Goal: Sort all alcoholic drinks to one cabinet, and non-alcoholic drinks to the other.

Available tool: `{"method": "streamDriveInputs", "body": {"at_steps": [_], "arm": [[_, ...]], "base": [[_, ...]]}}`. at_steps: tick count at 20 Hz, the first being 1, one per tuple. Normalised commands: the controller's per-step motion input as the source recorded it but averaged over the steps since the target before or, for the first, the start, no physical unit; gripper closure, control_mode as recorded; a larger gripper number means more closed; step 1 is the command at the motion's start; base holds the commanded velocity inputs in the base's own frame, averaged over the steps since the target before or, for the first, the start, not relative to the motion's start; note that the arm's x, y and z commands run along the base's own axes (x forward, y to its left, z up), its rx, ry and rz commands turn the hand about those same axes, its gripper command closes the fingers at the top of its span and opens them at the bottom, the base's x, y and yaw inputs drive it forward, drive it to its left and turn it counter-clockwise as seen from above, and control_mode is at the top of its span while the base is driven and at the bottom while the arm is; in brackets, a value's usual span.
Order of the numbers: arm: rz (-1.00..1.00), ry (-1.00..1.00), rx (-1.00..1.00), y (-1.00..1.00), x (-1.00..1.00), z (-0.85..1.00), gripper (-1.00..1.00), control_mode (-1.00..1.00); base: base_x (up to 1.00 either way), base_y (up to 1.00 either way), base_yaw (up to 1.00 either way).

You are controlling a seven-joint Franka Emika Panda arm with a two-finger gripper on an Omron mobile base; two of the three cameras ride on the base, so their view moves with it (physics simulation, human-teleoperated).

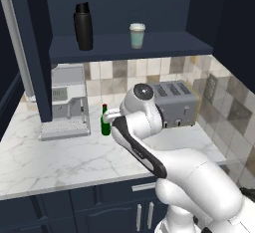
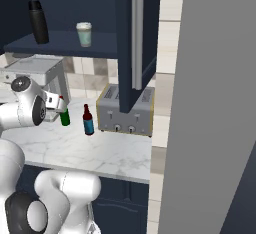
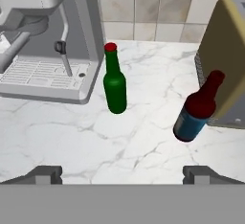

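A green bottle with a red cap (image 3: 115,82) stands on the marble counter, straight ahead of my open gripper (image 3: 123,174) and a short way beyond its empty fingertips. It also shows as the green bottle (image 1: 105,122) (image 2: 65,115) beside my hand. To its right, close to the toaster, stands the dark red-brown bottle with a blue label (image 3: 195,113) (image 2: 88,120). Above, the black flask (image 1: 83,26) (image 2: 38,22) and the teal cup with a white lid (image 1: 137,35) (image 2: 84,34) stand on the shelf of the open navy wall cabinet (image 1: 164,44). The second cabinet is out of view.
A silver coffee machine (image 1: 64,102) (image 3: 43,36) stands left of the green bottle, with its drip tray near it. A toaster (image 1: 174,102) (image 2: 125,110) sits to the right. The cabinet door with a long silver handle (image 2: 137,43) hangs open above the toaster.
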Motion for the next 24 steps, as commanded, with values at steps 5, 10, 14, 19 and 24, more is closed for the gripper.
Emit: {"method": "streamDriveInputs", "body": {"at_steps": [5, 10, 14, 19, 24], "arm": [[0.00, 0.00, 0.00, 0.05, 0.22, -0.14, -1.00, -1.00], [0.00, 0.00, 0.00, 0.06, 0.21, -0.14, -1.00, -1.00], [0.00, 0.00, 0.00, 0.09, 0.20, -0.13, -1.00, -1.00], [0.00, 0.00, 0.00, 0.05, 0.16, -0.08, -1.00, -1.00], [0.00, 0.00, 0.00, 0.06, 0.16, -0.06, -1.00, -1.00]], "base": [[0.00, 0.00, 0.00], [0.00, 0.00, 0.00], [0.00, 0.00, 0.00], [0.00, 0.00, 0.00], [0.00, 0.00, 0.00]]}}
